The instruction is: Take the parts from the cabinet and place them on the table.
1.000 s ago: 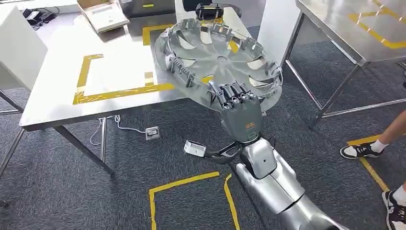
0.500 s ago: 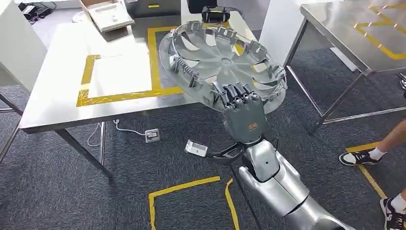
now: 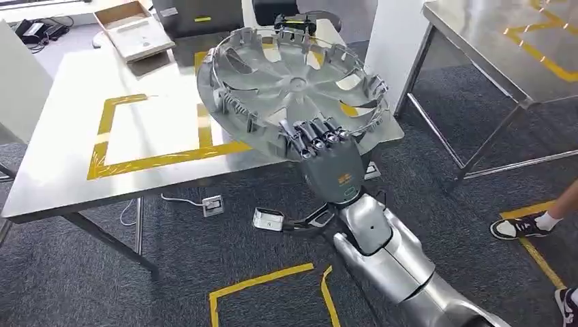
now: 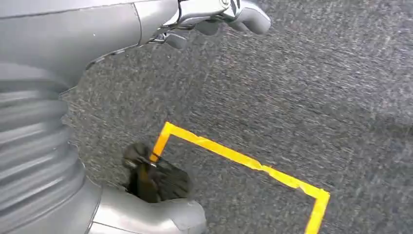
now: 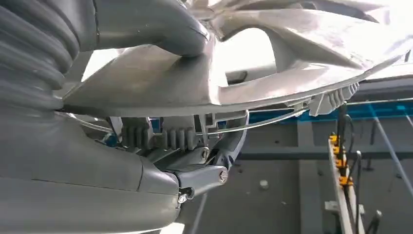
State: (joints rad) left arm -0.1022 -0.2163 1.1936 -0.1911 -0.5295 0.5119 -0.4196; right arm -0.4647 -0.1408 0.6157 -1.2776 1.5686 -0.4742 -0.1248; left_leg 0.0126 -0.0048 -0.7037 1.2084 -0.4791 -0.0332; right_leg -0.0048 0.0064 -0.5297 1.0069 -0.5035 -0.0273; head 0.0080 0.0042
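1. The right hand (image 3: pixel 326 146) grips the near rim of the hubcap (image 3: pixel 293 88), dark fingers (image 3: pixel 310 131) hooked over the edge; in the right wrist view the thumb (image 5: pixel 160 27) presses the other face, so the rim is pinched between them.
2. The left hand (image 4: pixel 221 14) hangs over the carpet (image 4: pixel 316 73) with nothing in it; whether its fingers are spread or curled I cannot tell.
3. The hubcap is carried tilted above the table's (image 3: pixel 61 177) near right corner, not yet resting on it. The step in hand looks like the set-down.
4. To do it well: level the disc before lowering, since a one-point hold on the rim of so wide a part invites it to swing or twist. Bring the far edge down first, then ease the near rim onto the surface before loosening the fingers.
5. Aim left of the corner, towards the yellow tape outline (image 3: pixel 157 136); dropped where it hangs now, part of the disc would overhang the edge.
6. The hubcap is thin grey moulded plastic, a shallow dish with curved spokes, open slots and ribbed clips (image 5: pixel 165 139) round its rim. It is probably light but flexible.
7. The table is smooth, reflective steel, so the plastic may slide.
8. Near the far edge lies a flat open box (image 3: pixel 133 30).
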